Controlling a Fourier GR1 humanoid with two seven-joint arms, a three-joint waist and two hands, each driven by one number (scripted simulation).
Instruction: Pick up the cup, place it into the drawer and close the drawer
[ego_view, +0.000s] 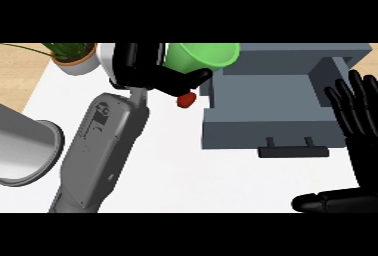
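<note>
Upper centre, the left robot hand (164, 77) curls round the green cup (207, 55). It looks light, stiff and smooth, so a side-wall hold suits. The right robot hand (362, 120) rests open at the right edge.

The drawer (251, 134) is found open on the right half of the counter (192, 180), with its handle (293, 151) turned to the front edge and its housing (295, 57) set behind it. The cup (203, 57) is held in the left hand (151, 70) at the drawer's back left corner. A plant (74, 57) is placed at the counter's back left corner. The right hand (362, 130) is seen spread at the right edge, just right of the drawer.
</note>
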